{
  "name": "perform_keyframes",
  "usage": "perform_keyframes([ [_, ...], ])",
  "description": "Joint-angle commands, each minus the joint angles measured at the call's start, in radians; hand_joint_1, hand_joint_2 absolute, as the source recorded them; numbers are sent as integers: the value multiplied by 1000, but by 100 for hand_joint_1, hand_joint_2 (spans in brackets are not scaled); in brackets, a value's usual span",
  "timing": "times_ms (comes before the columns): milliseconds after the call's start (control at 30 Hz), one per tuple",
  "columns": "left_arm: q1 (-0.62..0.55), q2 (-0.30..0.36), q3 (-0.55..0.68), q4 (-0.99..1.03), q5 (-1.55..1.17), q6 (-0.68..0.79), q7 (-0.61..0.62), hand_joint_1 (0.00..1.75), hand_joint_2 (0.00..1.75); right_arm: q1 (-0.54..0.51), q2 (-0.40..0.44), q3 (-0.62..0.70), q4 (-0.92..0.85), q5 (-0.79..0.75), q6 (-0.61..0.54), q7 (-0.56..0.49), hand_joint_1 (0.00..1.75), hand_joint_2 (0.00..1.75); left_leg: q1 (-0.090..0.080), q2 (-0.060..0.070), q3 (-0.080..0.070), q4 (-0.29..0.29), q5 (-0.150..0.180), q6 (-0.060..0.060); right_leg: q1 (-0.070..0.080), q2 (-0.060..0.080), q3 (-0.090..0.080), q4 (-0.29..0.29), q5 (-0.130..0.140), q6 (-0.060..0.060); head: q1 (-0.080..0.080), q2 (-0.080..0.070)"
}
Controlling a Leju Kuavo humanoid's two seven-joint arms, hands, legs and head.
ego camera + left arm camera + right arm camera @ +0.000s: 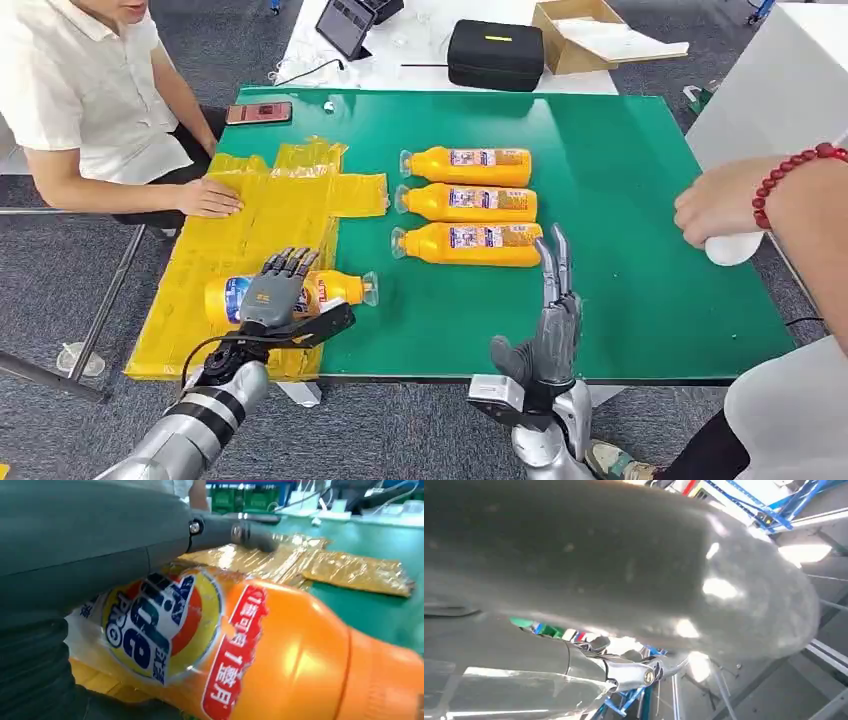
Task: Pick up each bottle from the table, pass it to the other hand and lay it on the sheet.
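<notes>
The left hand (272,291) is gripping 1 orange bottle (340,288) lying on the yellow sheet (250,225); the right hand (552,305) is hovering with fingers spread, holding nothing, near 3 bottles (470,205) on the green bench (620,200).

Left hand (75,580) grips orange bottle (300,665) over yellow sheet (350,570)

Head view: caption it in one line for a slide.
Left hand holds an orange bottle at the yellow sheet; three bottles wait on the green table; right hand is raised, empty.
</notes>
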Motion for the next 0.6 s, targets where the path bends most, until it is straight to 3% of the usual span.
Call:
perform_keyframes([
  [33,-38,27,-37,101,0,-13,3,14,175,-36,-29,24,70,-6,0,-1,0,0,0,3,3,-1,-1,0,1,1,3,-1,0,-2,0,0],
  [167,-38,27,-37,101,0,-13,3,14,175,-36,-29,24,70,-6,0,-1,0,0,0,3,4,-1,-1,0,1,1,3,-1,0,-2,0,0],
  [233,-46,24,-32,113,6,-35,9,0,175,-38,-34,29,78,-14,0,-1,0,0,0,3,4,-1,-1,0,1,2,3,0,0,-2,0,0],
  [433,-71,33,-33,147,33,-168,-29,0,175,-55,-42,44,95,-27,0,-1,0,0,0,2,4,-1,0,-1,1,1,3,0,0,-2,0,0],
  [600,-72,38,-24,135,66,-180,-84,0,175,-59,-40,42,92,-24,0,-1,0,0,0,4,7,-1,0,-1,1,2,6,-1,1,-3,0,0],
])
